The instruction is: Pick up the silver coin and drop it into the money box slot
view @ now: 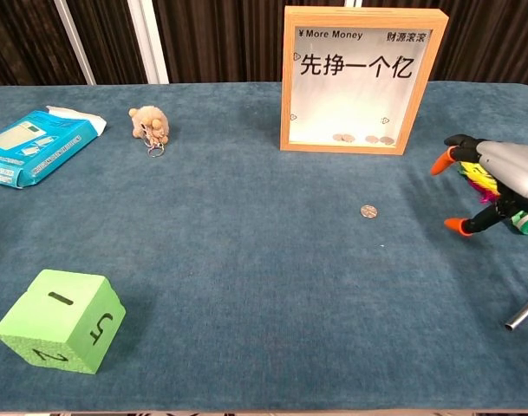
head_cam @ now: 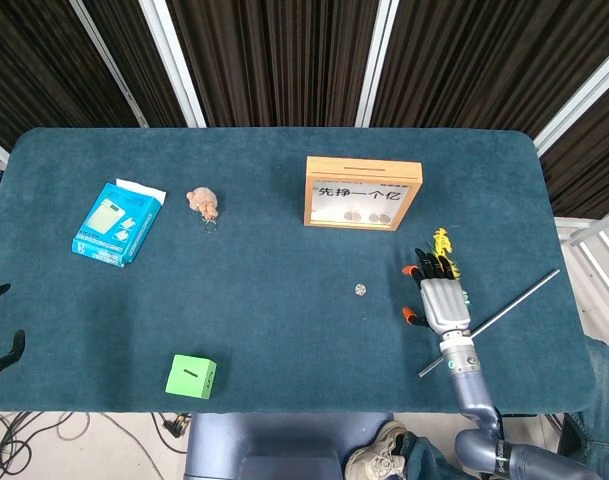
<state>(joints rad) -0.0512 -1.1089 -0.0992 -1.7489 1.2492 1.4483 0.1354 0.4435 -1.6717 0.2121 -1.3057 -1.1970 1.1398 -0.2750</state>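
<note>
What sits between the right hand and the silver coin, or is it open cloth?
Nothing visible. Bare blue cloth lies between the right hand and the silver coin. The feathered toy is behind the hand, away from the coin. The path from the coin to the money box also looks unobstructed.

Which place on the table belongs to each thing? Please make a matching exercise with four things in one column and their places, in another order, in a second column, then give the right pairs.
Things:
1. silver coin
2. green cube
3. blue box
4. metal rod

Places (head view):
A. far left part of the table
B. near front edge, left of centre
C. on the cloth in front of the wooden money box
D. right side, lying at a slant beside the right robot hand

Pairs: 1-C, 2-B, 3-A, 4-D
</note>
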